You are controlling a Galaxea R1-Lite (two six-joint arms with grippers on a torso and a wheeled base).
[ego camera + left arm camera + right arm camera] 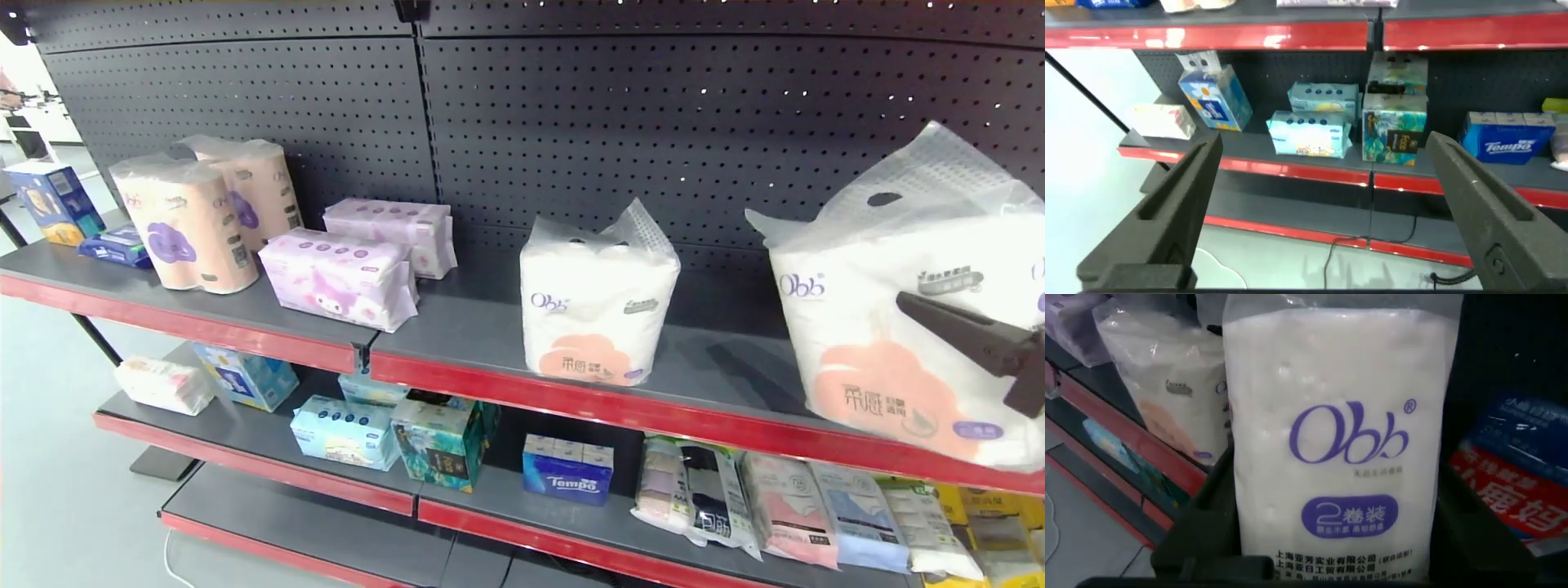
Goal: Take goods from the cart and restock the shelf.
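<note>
Closest in, the right gripper (1335, 539) was clamped on the white roll pack (882, 327), one finger against each side. The pack was upright at the right end of the top shelf (735, 351), its base overlapping the red front lip (571, 400); whether it rested on the shelf could not be told.

The left gripper (1324, 155) was lower down with its fingers spread wide. It faced the middle shelf, where light blue tissue packs (1310, 135) and a teal box (1395, 122) sat just behind that shelf's red edge (1249, 167).

On the top shelf, bare surface lay between the held pack and a second white pack (596, 302), which stood near the front lip. More bare shelf ran behind both packs to the pegboard back (653, 122). Another gap separated the second pack from the pink tissue packs (339, 278). Beyond those stood peach roll packs (188, 224) and, at the far end, a blue box (53, 200).
</note>
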